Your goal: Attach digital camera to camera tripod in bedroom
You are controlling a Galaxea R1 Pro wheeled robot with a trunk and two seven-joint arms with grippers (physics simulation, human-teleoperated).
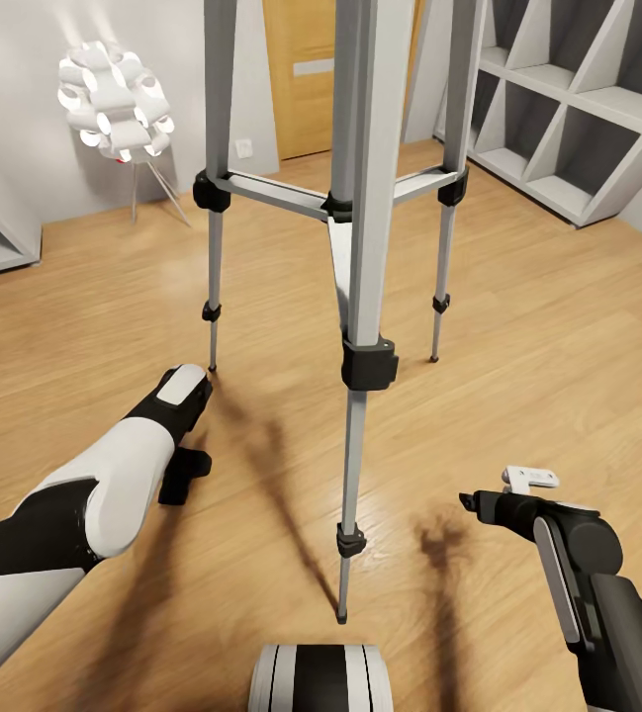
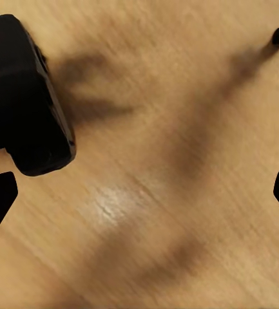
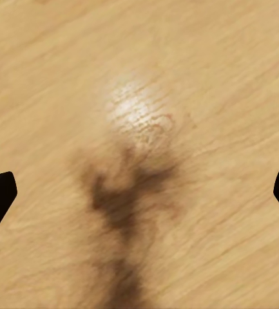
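Head view: the tripod (image 1: pixel 360 247) stands centre frame on the wood floor (image 1: pixel 558 326), three silver legs spread and joined by silver braces; its head lies above the upper edge. The left gripper (image 1: pixel 184 473), lower left, hangs over the floor beside the near leg. The right gripper (image 1: pixel 474 502), lower right, hangs over bare floor.

Left wrist view: the camera (image 2: pixel 23 96) sits at the upper left, red button at the frame edge. The two fingertips stand wide apart at the frame sides, and the camera is not held. Right wrist view: fingertips equally wide apart, nothing between them.

The camera is judged rigid, light and smooth-sided, with a fragile lens; best gripped across the body. The tripod looks stiff but tippable.
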